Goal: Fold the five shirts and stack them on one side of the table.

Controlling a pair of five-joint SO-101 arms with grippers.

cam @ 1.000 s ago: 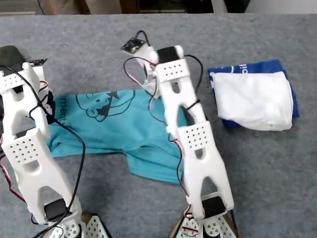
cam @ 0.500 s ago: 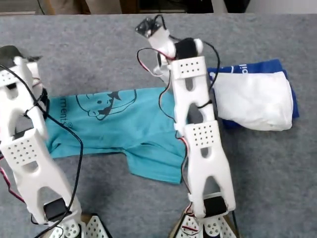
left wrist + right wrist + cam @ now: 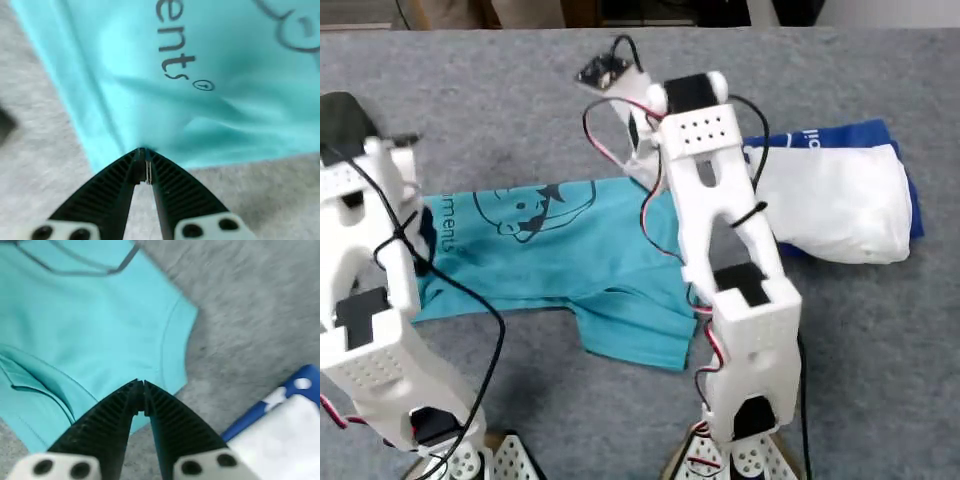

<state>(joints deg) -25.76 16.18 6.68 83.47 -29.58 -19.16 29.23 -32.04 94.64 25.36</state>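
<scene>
The teal shirt (image 3: pixel 570 260) lies spread on the counter (image 3: pixel 500 100). The closed left pincer (image 3: pixel 144 165) hangs empty over its edge, and the right pincer (image 3: pixel 141 390), closed too, hangs over its other end and seems to hold nothing. I think both pincers should grab cloth, then lift together, keeping off the folded white shirt (image 3: pixel 835 205) just beside it.

I read the teal shirt (image 3: pixel 570 262) as soft, matt cloth. The table (image 3: pixel 500 110) under it looks like rough grey felt.
</scene>
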